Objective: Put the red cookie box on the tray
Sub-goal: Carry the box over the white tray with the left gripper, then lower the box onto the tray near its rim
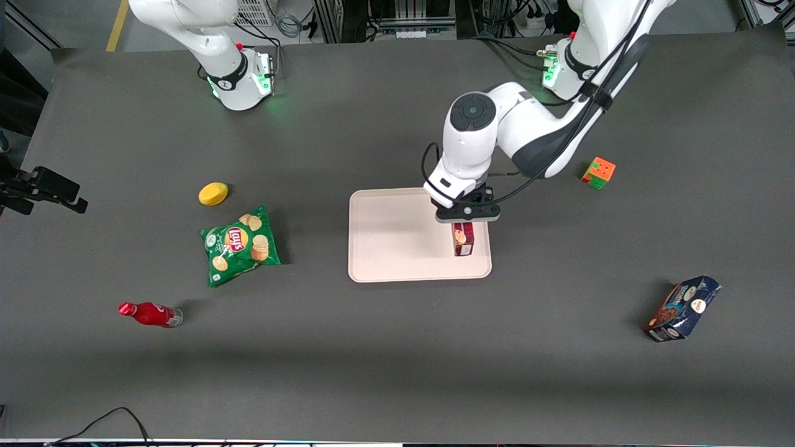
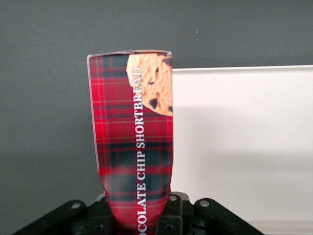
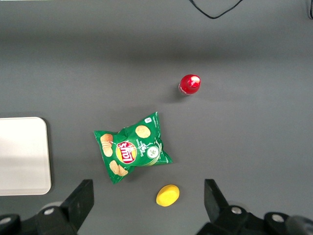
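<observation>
The red cookie box, a slim tartan carton printed with a chocolate-chip cookie, hangs from my left gripper, which is shut on it. It sits over the pale pink tray, near the tray's edge toward the working arm's end. In the left wrist view the red cookie box stretches away from the gripper, with the tray beside it and dark table under its other long side. Whether the box touches the tray cannot be told.
Toward the parked arm's end lie a green chips bag, a yellow lemon-shaped thing and a red bottle. Toward the working arm's end are a colour cube and a dark blue cookie package.
</observation>
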Controlling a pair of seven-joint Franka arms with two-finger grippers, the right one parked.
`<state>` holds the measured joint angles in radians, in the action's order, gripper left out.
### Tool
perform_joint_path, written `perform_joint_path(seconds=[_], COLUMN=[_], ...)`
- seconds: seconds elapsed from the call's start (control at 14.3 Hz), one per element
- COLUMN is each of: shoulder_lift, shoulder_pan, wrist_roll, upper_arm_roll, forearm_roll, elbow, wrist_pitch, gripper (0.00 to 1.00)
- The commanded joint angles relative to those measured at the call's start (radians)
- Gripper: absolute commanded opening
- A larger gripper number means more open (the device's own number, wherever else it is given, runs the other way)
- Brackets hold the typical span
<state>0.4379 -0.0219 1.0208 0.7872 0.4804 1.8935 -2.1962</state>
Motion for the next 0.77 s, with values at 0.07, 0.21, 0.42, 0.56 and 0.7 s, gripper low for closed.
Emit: perform_joint_path(seconds=[0.07,0.21,0.42,0.56,0.7], shoulder_lift=[0.087,0.119,0.165,0.179,0.189], shoulder_pan=[-0.012,-0.013,-0.024,-0.024,-0.021], wrist_roll=[0.036,0.044,0.074,0.084,0.108], upper_arm_roll=[-0.009,-0.04,-0.06,-0.066,-0.066], forearm_roll=[0.104,0.104,0.098,0.095,0.098], elbow=[-0.001,-0.007,-0.013,-0.017,-0.016], wrist_pitch=[-0.049,-0.083,-0.122,-0.123,-0.132], gripper=[0.28,0.27,0.27,0.27,0.27])
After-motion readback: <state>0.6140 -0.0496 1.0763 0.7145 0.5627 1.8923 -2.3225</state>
